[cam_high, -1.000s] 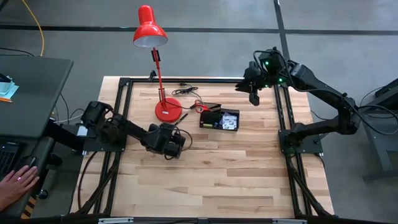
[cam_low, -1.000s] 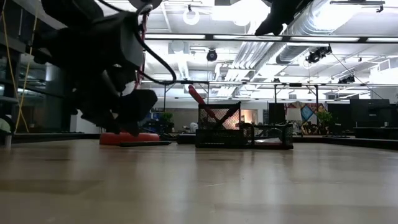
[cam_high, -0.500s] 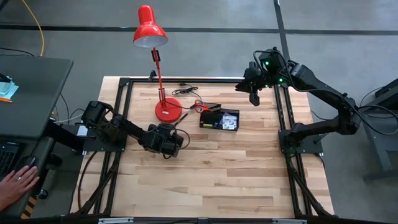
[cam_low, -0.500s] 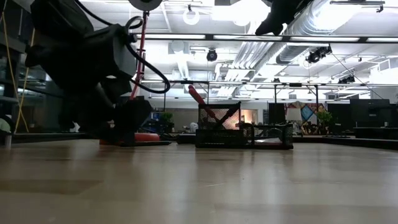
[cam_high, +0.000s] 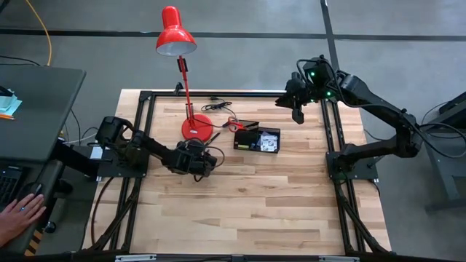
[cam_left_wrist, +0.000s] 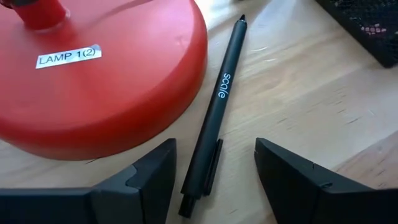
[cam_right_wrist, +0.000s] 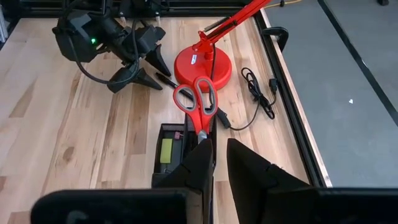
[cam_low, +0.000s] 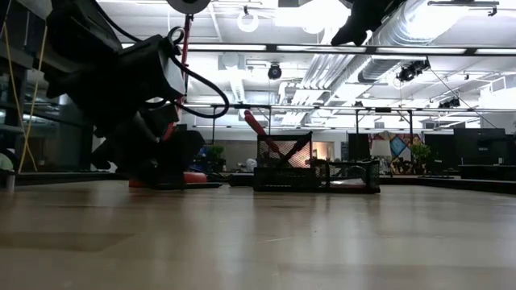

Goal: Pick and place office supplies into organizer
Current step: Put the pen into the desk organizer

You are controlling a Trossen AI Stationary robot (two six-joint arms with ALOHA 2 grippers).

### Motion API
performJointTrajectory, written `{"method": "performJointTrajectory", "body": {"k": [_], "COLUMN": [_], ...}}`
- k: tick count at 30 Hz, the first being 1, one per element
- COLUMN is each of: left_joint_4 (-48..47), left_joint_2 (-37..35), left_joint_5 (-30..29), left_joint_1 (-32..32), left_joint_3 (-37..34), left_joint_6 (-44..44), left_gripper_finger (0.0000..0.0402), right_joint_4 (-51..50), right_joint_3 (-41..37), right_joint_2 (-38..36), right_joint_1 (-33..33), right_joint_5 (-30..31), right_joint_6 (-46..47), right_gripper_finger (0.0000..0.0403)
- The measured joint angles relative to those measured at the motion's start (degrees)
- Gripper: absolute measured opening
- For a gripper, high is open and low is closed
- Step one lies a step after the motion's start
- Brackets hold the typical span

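While left gripper stands released astride black pen beside lamp base, scissors stand in organizer, right gripper raised, grip indeterminate.

Wood, plastic and mesh under workshop light

The worktop is pale butcher-block wood, its strips smooth with a low sheen. The lamp base looks like glossy red plastic or enamel and bears a white paper label. The pen beside it is matt black with pale lettering. The organizer is black mesh, likely metal. The scissors have shiny red plastic handles. The left gripper has matt dark plastic fingers.
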Motion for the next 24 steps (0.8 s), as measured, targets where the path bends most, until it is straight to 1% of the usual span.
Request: {"method": "performJointTrajectory", "body": {"k": [9, 13, 24], "left_joint_4": [0.52, 1.07, 1.6], "left_joint_2": [-0.11, -0.04, 0.0], "left_joint_5": [3.25, 3.72, 4.04], "left_joint_1": [0.04, -0.04, -0.09], "left_joint_3": [0.02, 0.02, 0.1], "left_joint_6": [1.79, 1.94, 1.09], "left_gripper_finger": [0.0157, 0.0132, 0.0035], "right_joint_4": [0.41, 0.39, 0.39], "right_joint_3": [0.0, 0.0, 0.0], "right_joint_2": [0.0, 0.0, 0.0], "right_joint_1": [-0.01, -0.01, -0.13], "right_joint_5": [0.0, 0.0, 0.02], "right_joint_6": [-0.66, -0.68, -1.11], "right_gripper_finger": [0.0041, 0.0038, 0.003]}}
